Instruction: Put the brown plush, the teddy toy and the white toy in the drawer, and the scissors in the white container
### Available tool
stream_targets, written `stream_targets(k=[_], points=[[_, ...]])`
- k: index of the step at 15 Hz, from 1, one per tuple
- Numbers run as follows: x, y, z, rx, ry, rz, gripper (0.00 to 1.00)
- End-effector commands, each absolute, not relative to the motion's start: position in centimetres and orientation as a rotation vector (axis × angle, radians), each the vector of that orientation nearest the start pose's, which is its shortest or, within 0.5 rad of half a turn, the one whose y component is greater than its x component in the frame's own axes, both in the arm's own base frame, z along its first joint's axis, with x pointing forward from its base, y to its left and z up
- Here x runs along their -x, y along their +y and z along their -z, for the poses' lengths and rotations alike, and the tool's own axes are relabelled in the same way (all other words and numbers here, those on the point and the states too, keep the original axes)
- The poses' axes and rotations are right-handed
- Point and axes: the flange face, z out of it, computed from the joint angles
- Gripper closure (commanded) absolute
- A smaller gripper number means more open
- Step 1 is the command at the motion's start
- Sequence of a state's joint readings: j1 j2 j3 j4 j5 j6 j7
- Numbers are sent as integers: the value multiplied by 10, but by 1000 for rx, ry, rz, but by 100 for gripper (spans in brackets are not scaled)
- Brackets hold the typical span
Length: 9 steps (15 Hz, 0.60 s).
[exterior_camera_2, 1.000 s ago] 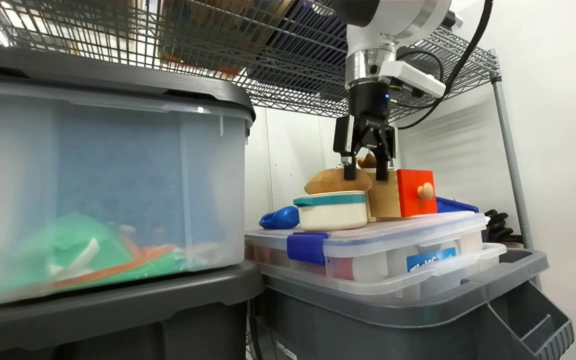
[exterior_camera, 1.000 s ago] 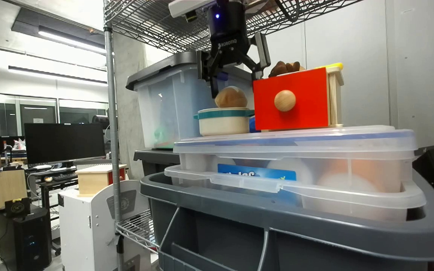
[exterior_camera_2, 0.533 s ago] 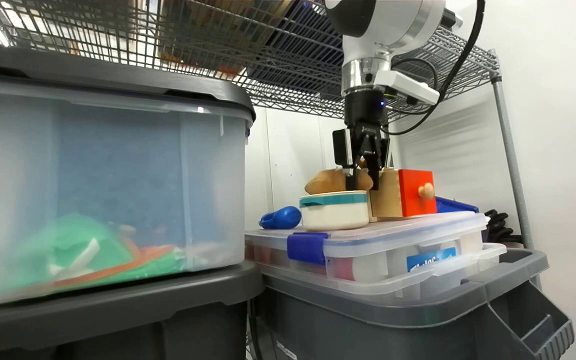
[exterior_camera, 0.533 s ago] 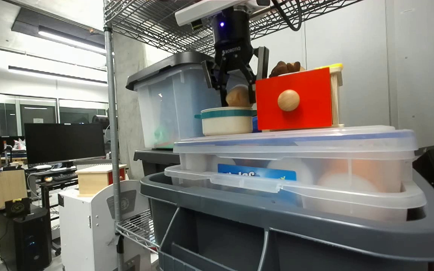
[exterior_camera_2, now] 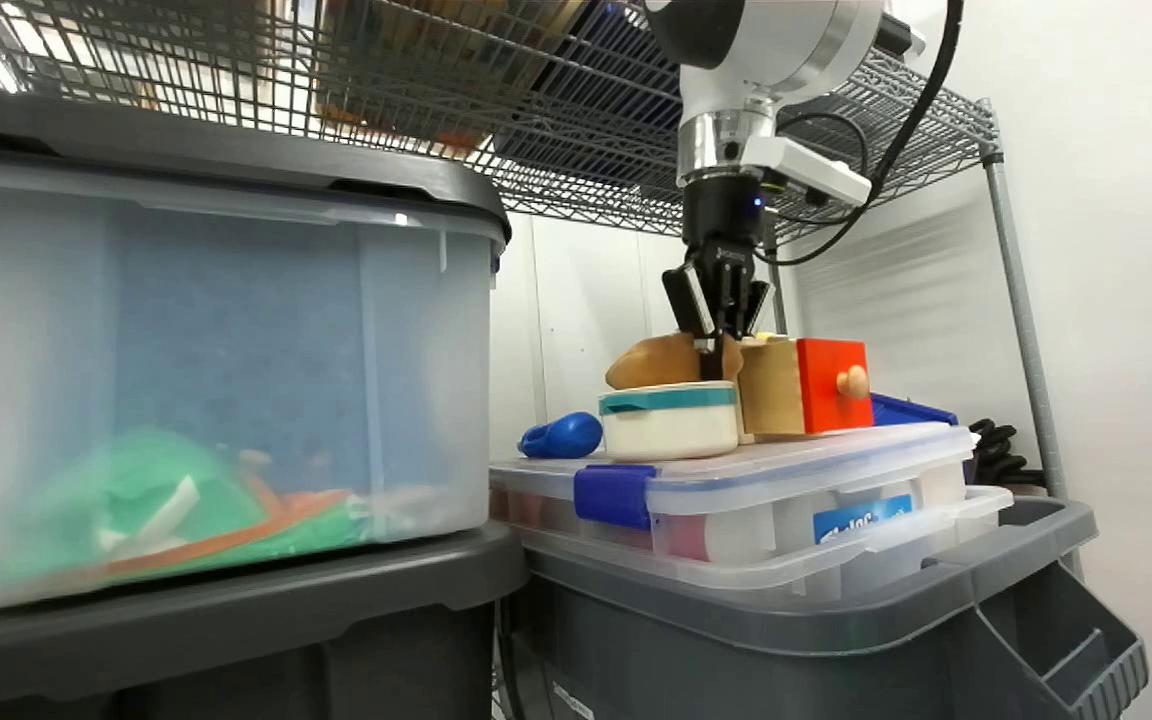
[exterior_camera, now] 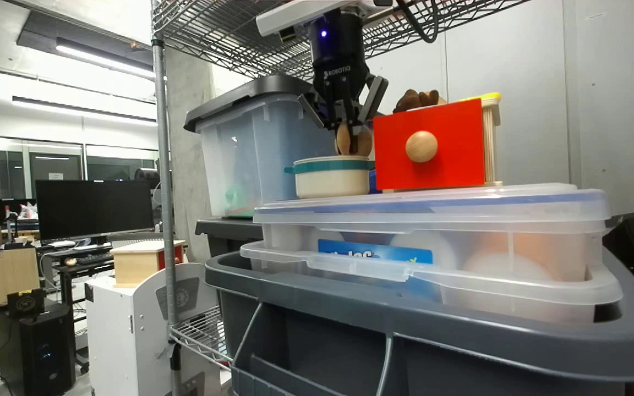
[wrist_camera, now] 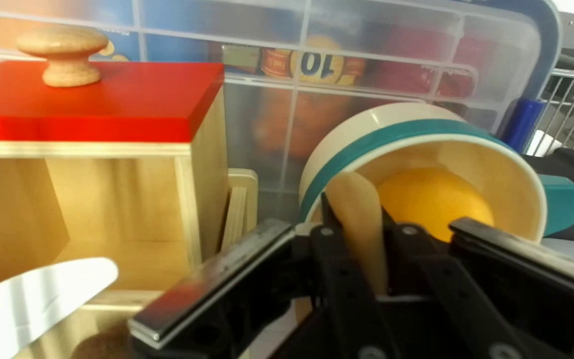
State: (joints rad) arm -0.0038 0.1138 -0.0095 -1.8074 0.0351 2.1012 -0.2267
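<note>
My gripper (wrist_camera: 354, 201) is closed on a light-brown plush (wrist_camera: 359, 192), pinching a fold of it between the fingers. The plush (exterior_camera_2: 654, 362) rests on the white container (exterior_camera_2: 671, 435) with the teal rim. An orange ball-like thing (wrist_camera: 431, 197) shows inside the container in the wrist view. Beside it the red-fronted drawer (exterior_camera: 449, 159) stands pulled out, its wooden inside (wrist_camera: 117, 209) visible. A dark brown furry thing (exterior_camera: 417, 100), perhaps the teddy toy, lies on top behind the drawer front. Whether the white shape (wrist_camera: 43, 304) is the white toy, I cannot tell. Scissors are not recognisable.
Everything stands on a clear lidded box (exterior_camera: 432, 220) set on a grey bin (exterior_camera: 432, 313). A blue object (exterior_camera_2: 561, 436) lies beside the container. A big translucent bin (exterior_camera_2: 236, 350) stands close by, and a wire shelf (exterior_camera_2: 586, 150) hangs overhead.
The gripper has come down onto the light-brown plush and its fingers have closed, squeezing a fold. Container and drawer have shifted very slightly right in an exterior view.
</note>
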Motion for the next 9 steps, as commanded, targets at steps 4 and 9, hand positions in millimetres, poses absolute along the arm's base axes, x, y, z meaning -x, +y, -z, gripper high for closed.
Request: stream_targets(k=[4,9], points=[[-603,8,-519,3099,-351,314,97],[-577,12,-544,3119,-358,243,97]])
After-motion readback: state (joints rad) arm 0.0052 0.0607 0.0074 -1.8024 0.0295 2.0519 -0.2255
